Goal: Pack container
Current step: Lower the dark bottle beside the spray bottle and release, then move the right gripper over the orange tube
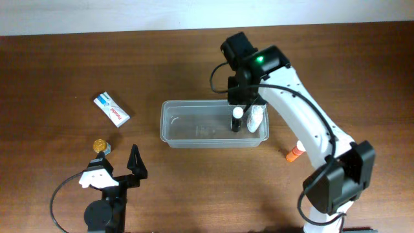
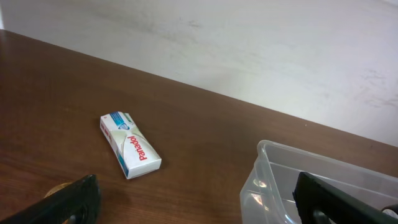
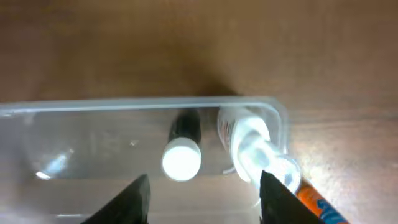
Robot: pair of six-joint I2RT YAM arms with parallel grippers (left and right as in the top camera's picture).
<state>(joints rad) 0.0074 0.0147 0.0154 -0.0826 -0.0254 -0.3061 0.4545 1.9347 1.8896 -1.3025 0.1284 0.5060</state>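
Container (image 1: 187, 127) sits mid-table, and the right gripper (image 3: 204, 180) hangs spread and empty over its right end, where a dark bottle (image 3: 181, 155) stands close to a white bottle (image 3: 245, 140), probably to save room; the left gripper (image 2: 196, 186), also spread, faces the unpacked box (image 2: 129, 144).

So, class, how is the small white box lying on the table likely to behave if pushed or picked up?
The box lies flat on its broad face, so it would probably slide, not roll or tip. It looks like thin card: likely light, and a hard squeeze might dent it. Its low height leaves little side to grip.
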